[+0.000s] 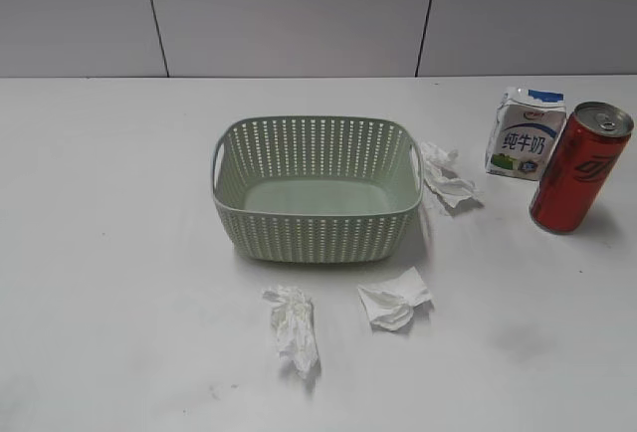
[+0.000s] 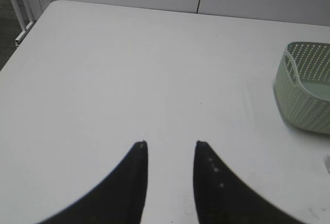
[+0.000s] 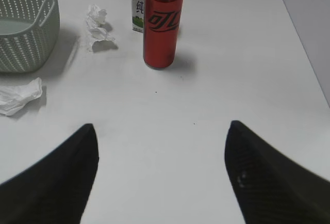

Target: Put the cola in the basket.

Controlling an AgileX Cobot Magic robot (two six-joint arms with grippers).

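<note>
Both grippers gape, holding nothing; cola [image 3: 163,22] with dark lettering stands beside carton [image 1: 526,134] reading 纯牛奶

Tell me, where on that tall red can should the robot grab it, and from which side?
Probably around the middle of the cola, coming level from the open table in front of it with the wide-open right gripper. The can stands upright, slim and round, so the fingers can close on its sides. The milk carton stands close behind it, so approaching from there looks blocked.
</note>
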